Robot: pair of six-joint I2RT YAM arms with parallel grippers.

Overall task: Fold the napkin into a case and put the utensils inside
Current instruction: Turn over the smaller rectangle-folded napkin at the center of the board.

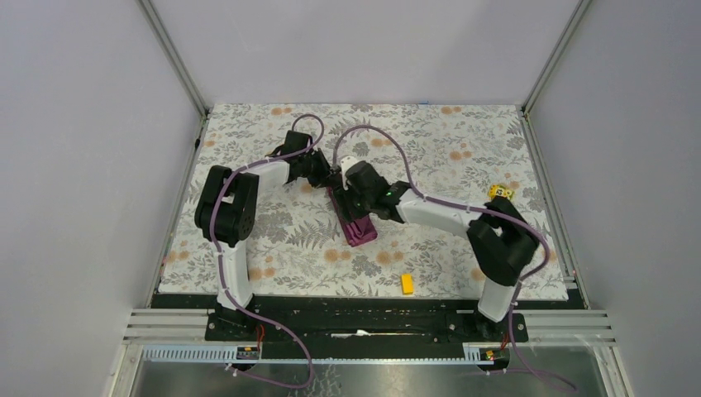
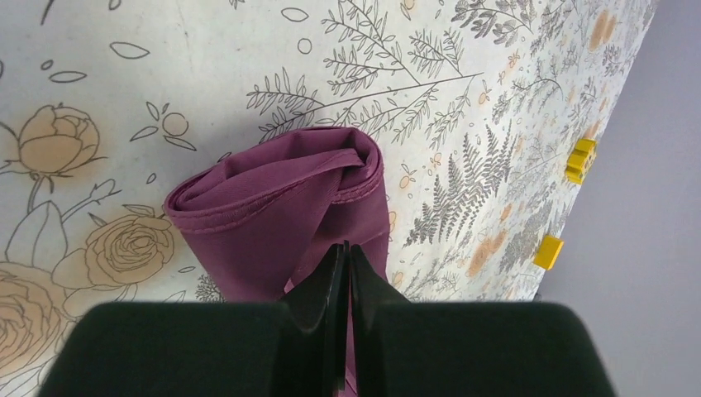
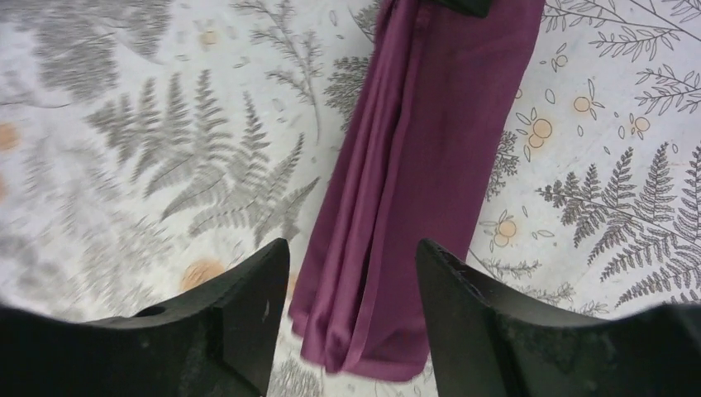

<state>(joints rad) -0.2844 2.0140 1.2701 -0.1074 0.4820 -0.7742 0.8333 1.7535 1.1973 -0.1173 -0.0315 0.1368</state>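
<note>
The plum-purple cloth napkin (image 1: 358,222), folded into a narrow flat band, lies near the middle of the floral-print table cover (image 1: 248,157), running from the far centre toward the near edge at a slight slant. Both arms meet over it.

L gripper (image 2: 344,256): black fingers (image 2: 318,289) pressed together w/ a thin purple sliver between them, so it is pinching the cloth. In the top view it sits at the band's far end (image 1: 330,177). From the left wrist cam the napkin (image 2: 273,207) bunches into a rounded, rolled-looking fold just ahead of the fingertips, hem stitching visible along one edge. It rests on the table cover (image 2: 124,74).

R gripper (image 3: 351,269): jaws spread wide, one dark finger (image 3: 240,322) on each side of the band's near end, nothing clamped. The cloth (image 3: 430,157) runs straight away from it btwn the fingers, several layers showing along its long edge (whether the pads touch the fabric can't be told). In the top view this gripper (image 1: 358,201) hangs over the band's middle, close to the L one.

Other items: a small yellow rectangular block (image 1: 407,284) lies on the cover near the front edge, well apart from the napkin. Another yellow block cluster (image 1: 499,192) sits near the right edge. The left wrist cam also picks up two yellow blocks (image 2: 581,159) (image 2: 548,251) off by the grey wall.
</note>
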